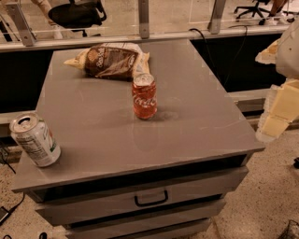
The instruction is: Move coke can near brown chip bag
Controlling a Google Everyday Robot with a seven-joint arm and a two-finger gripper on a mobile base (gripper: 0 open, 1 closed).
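Note:
The red coke can (144,96) stands upright near the middle of the grey cabinet top (201,116). The brown chip bag (112,59) lies flat at the back of the top, just behind the can and a little to its left; no gap shows between them. My gripper (275,116) appears as pale yellowish blocks at the right edge of the view, off the cabinet's right side and well away from the can. It holds nothing that I can see.
A white and green can (35,139) stands at the front left corner of the top. Drawers with a dark handle (151,200) face me. A railing (140,37) and office chairs (77,13) lie behind the cabinet.

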